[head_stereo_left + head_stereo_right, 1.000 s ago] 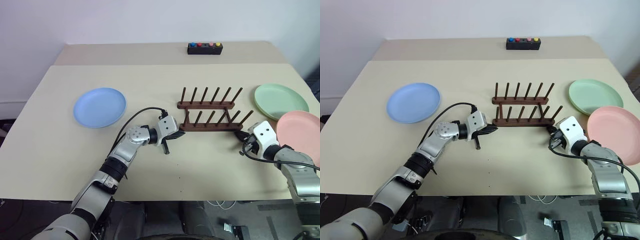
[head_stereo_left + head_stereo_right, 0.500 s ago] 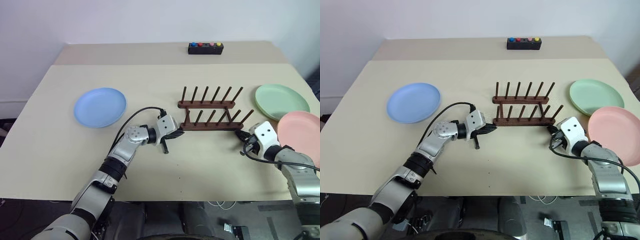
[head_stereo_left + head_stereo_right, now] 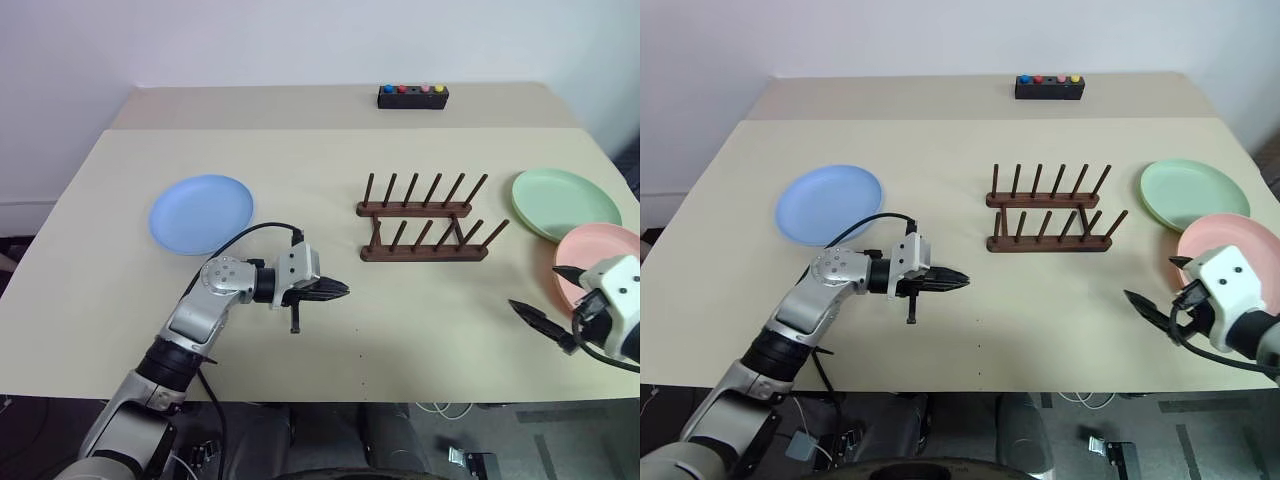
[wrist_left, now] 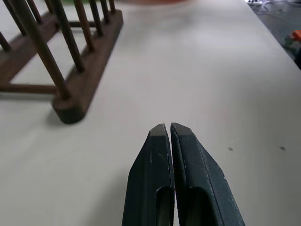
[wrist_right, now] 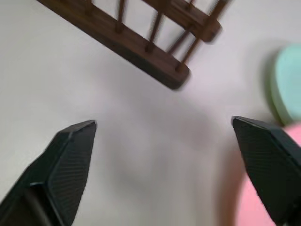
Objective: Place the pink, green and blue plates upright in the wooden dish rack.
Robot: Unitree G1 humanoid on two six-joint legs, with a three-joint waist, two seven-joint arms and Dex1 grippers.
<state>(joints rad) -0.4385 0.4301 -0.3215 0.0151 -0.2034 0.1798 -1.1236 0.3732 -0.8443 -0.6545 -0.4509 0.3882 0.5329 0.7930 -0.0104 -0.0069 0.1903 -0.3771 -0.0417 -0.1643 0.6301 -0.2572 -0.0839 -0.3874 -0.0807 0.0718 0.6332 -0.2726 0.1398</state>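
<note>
The wooden dish rack [image 3: 425, 232] stands with no plate in it at the table's middle. A blue plate [image 3: 201, 213] lies flat at the left. At the right lie the green plate [image 3: 565, 203] and, nearer, the pink plate [image 3: 600, 250]. My left gripper [image 3: 340, 291] is shut on nothing and points right, past the front of the rack, a short way off. My right gripper [image 3: 535, 286] is open and hovers at the pink plate's near-left rim, holding nothing. In the right wrist view its fingers [image 5: 70, 155] frame the rack's right end [image 5: 141, 44].
A small black box with coloured buttons [image 3: 412, 96] sits at the table's far edge. The beige table [image 3: 300, 160] has bare surface between the rack and its front edge. The pink plate lies near the table's right edge.
Both grippers have drawn back from the rack's ends. The right one opened and moved back toward the pink plate. The left one stayed shut and moved left.
</note>
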